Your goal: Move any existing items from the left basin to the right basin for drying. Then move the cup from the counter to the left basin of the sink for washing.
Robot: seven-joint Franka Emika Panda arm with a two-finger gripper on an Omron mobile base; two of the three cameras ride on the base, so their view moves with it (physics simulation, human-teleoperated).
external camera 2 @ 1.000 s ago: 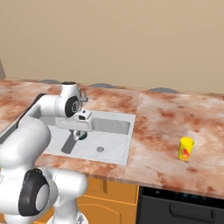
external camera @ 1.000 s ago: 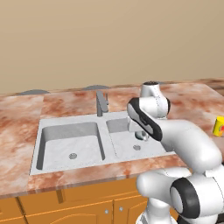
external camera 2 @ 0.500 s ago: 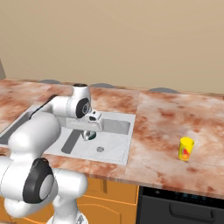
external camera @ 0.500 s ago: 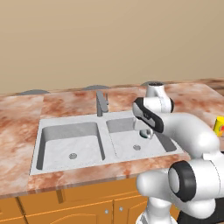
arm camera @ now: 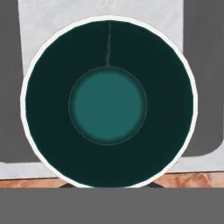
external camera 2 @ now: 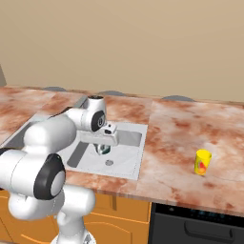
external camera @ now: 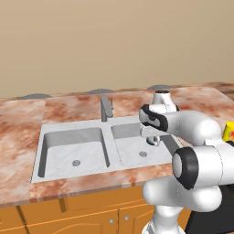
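While the gripper clasps it, the mug hangs above the right basin

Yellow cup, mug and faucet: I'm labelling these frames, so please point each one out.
yellow cup (external camera 2: pixel 203 162), right base view, its side wall.
mug (arm camera: pixel 108 105), hand view, its teal bottom.
faucet (external camera: pixel 106 108), left base view, its upright body.

Teal-lined mug upright above right basin

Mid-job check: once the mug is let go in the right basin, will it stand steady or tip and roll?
The mug looks rigid, squat and wide-mouthed, so it probably stands if set down level. The right basin floor seems flat and smooth, so it may slide a little. Dropped tilted, its round wall could roll.
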